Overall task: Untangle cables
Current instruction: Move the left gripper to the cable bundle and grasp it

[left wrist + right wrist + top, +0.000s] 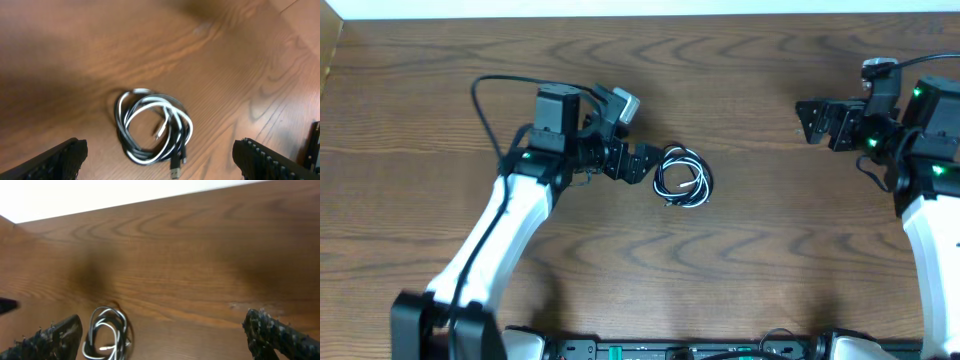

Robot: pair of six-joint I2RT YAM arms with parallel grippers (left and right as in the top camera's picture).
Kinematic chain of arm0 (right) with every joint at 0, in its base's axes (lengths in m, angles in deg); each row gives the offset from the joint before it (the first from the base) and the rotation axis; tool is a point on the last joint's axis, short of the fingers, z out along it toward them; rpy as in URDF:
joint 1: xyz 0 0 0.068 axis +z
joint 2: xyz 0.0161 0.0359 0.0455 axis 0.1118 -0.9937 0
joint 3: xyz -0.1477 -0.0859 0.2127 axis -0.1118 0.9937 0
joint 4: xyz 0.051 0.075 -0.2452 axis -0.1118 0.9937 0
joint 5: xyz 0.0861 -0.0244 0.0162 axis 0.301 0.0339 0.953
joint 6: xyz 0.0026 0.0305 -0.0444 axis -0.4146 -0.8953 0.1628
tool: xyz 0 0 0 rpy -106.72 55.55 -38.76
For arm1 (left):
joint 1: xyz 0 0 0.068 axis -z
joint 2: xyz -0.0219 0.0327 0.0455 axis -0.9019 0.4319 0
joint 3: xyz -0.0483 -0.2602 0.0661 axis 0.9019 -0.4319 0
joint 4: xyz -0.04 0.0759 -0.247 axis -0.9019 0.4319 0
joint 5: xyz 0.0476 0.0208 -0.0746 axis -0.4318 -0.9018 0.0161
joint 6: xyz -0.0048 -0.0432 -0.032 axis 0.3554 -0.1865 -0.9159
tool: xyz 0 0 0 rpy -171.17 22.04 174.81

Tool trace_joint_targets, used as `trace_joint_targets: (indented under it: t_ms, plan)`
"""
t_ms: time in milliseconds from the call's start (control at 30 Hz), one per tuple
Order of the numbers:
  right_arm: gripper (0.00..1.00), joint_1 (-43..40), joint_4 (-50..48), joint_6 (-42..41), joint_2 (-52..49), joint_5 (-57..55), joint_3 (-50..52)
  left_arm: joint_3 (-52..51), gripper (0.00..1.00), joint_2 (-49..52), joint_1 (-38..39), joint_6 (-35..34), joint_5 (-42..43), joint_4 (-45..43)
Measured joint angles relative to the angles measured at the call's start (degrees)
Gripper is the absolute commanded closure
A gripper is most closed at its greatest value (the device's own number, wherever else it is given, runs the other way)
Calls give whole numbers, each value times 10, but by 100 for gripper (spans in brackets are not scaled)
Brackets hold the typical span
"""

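The black and white cables point(682, 176) are seen coiled together (one small bundle) at the middle of the table point(760, 260). The left gripper point(643, 163) is held wide open and empty just left of them. The right gripper point(808, 120), likewise spread and empty, is seen well apart at the far right.

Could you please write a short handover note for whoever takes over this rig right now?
Left gripper: open and empty, right beside the coil's left edge; no contact visible.
Right gripper: open and empty, far off to the right.
Cables: the black cable and white cable lie wound together in one small coil on the table.
Done: nothing visible; the two are not separated.
Left: grasp one cord, hold the other, and draw them apart.
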Motion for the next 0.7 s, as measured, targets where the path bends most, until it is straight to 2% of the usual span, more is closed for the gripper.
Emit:
trace_joint_targets:
  t_ms: [133,200,333,367,567,700]
  plan:
    - [1,0,-1,-11,-23,31,0,0,2,45,0,-1,-1,-6]
    - [1,3,-2,-14,-35,42,0,0,2,65,5,-7,-6,-37]
    - [4,10,-4,-16,-52,49,0,0,2,103,37,-51,-75,-82]
    - [4,15,-5,-17,-58,52,0,0,2,124,64,-74,-125,-82]
    - [4,44,-11,-20,-59,53,0,27,2,131,107,-116,-265,-16]
    - [4,58,-17,-21,-59,53,0,66,2,135,108,-129,-319,56]
